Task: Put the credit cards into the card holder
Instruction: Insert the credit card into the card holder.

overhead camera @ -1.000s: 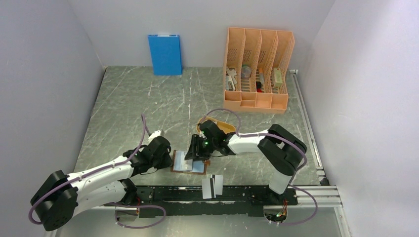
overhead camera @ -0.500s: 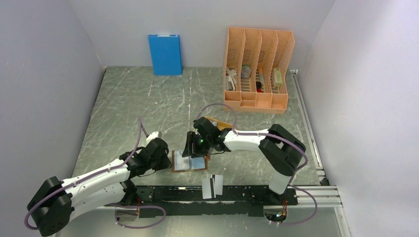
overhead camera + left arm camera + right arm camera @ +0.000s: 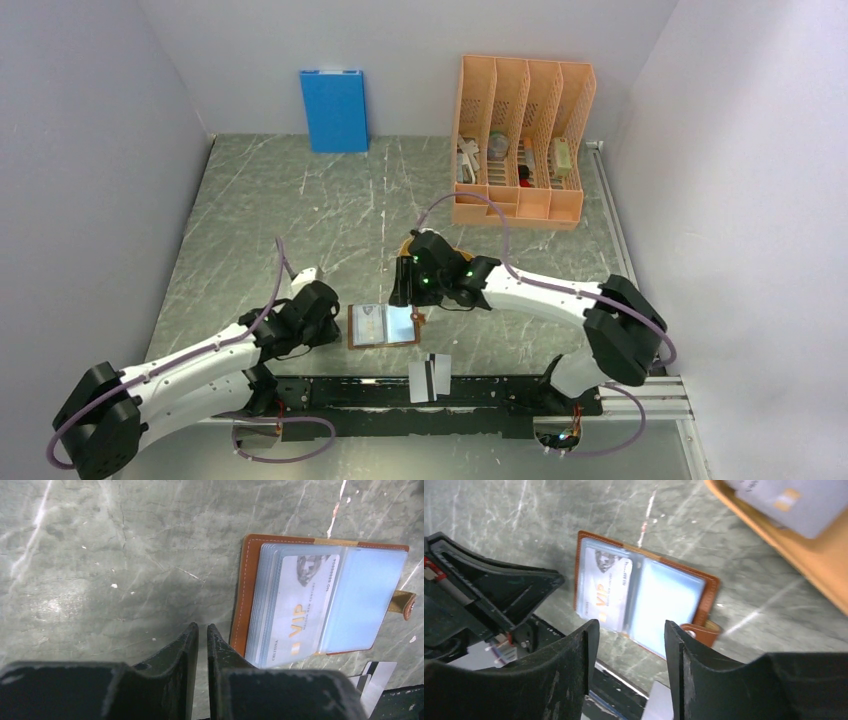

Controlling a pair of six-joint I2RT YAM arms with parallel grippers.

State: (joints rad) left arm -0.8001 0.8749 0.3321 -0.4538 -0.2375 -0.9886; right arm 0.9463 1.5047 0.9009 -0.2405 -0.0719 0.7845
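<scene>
The brown card holder (image 3: 383, 326) lies open and flat near the table's front edge. A white VIP credit card (image 3: 300, 605) sits in its left clear sleeve, and its snap tab (image 3: 406, 605) sticks out to the right. My left gripper (image 3: 202, 627) is shut and empty, just left of the holder's leather edge. My right gripper (image 3: 629, 627) is open and empty, above the holder's (image 3: 644, 600) far edge. A white card with a black stripe (image 3: 430, 376) lies on the front rail. A grey card (image 3: 794, 500) lies in the orange oval tray (image 3: 804, 555).
A tall orange file rack (image 3: 520, 140) stands at the back right, and a big blue box (image 3: 334, 110) leans upright on the back wall. A black rail (image 3: 500, 395) runs along the front edge. Grey walls close in both sides.
My right gripper has lifted and pulled back to the right off the holder, with the arm stretched out further. The VIP card now shows in the left sleeve. The left arm has barely moved.
</scene>
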